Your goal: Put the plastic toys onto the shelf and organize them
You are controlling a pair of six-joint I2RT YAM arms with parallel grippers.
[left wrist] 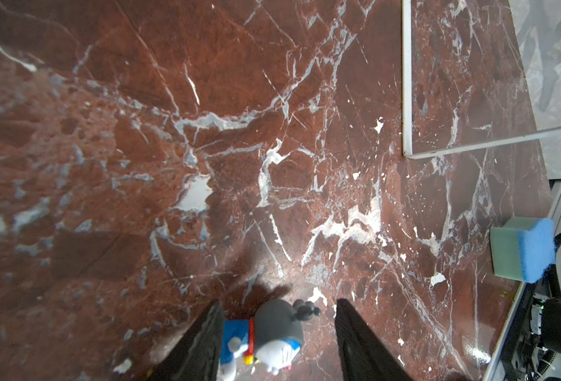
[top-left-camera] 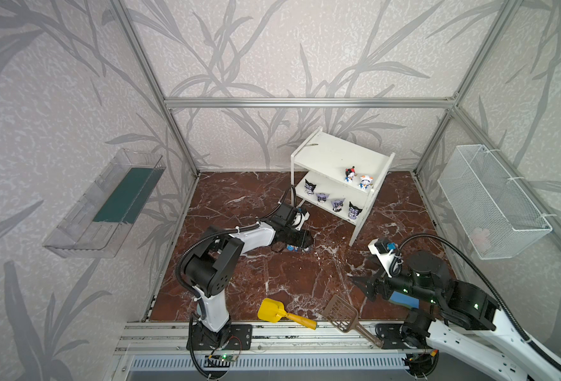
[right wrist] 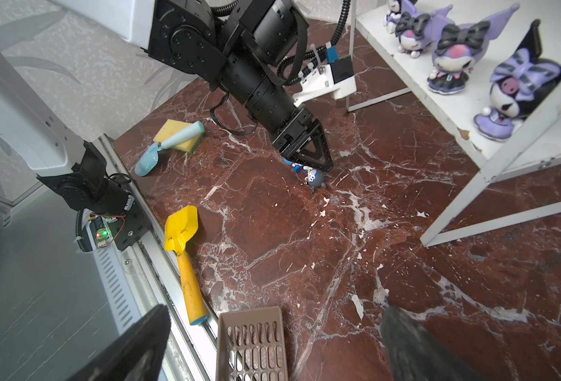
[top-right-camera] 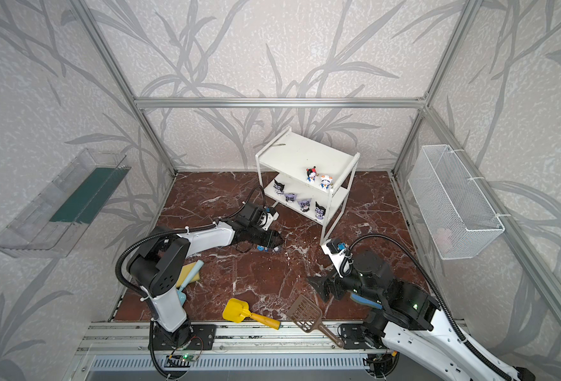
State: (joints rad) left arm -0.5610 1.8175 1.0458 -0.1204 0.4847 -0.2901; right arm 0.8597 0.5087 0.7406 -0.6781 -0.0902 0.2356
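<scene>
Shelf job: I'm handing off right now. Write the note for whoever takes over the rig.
Left gripper: jaws open on either side of the grey-headed toy, which lies on the floor; not clamped yet.
Right gripper: open, empty, hovering by the brown scoop.
Shelf: four purple toys on the lower tier, two blue-white toys on the upper.
Done: six shelved.
Left: close, lift, stand the grey-headed toy on the upper tier. No other loose toy in view.
</scene>
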